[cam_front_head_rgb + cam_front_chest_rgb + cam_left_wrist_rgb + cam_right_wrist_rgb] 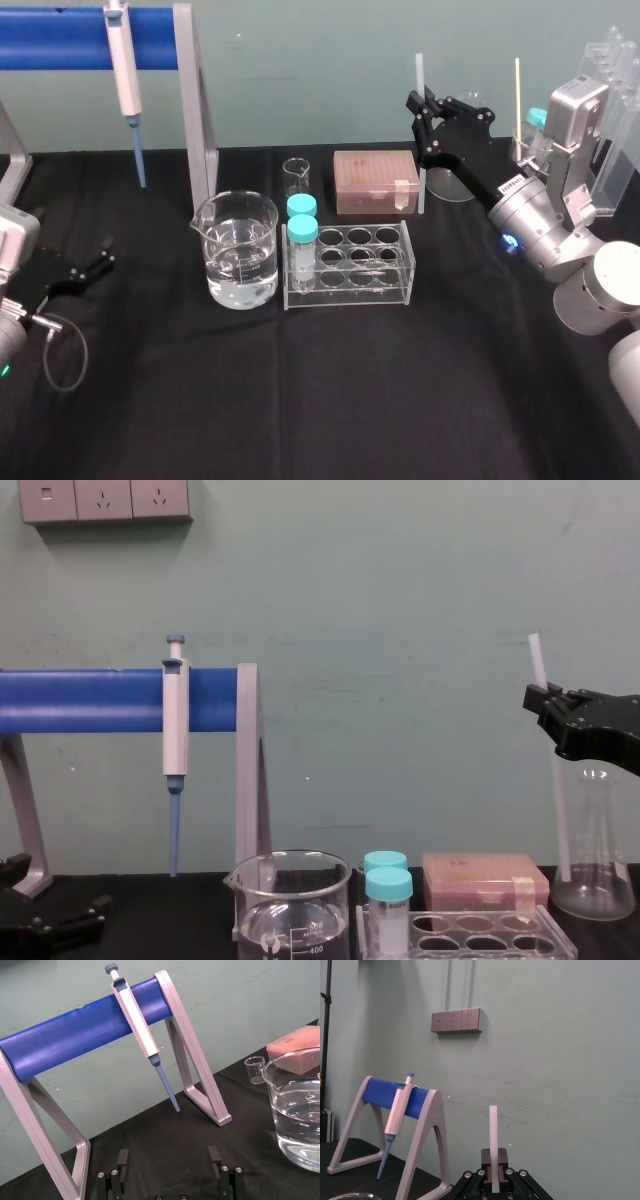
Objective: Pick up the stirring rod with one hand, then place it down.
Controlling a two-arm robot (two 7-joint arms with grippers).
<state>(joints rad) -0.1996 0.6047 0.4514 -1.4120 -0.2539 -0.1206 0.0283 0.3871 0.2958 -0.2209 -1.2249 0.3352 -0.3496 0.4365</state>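
The right gripper (424,108) was clamped on the stirring rod (558,800), holding it close to upright just to the right of the pink box (375,182). Its fingers pinched the rod in its upper part, with a short stub showing above them and a long length hanging below. Whether the lower end touched the table (300,400) beside the box could not be told. The flask (592,870) stood just right of the box too, close behind the rod.

The rod looked thin, stiff and very light. It also looked smooth enough to slide or swing between flat fingers, and brittle if it was glass. A firm but gentle pinch would suit it, and a hold nearer the middle would likely swing less. It should be set down slowly and kept clear of the flask.

The left gripper (98,258) lay with its fingers spread on the table, far to the left of the box.
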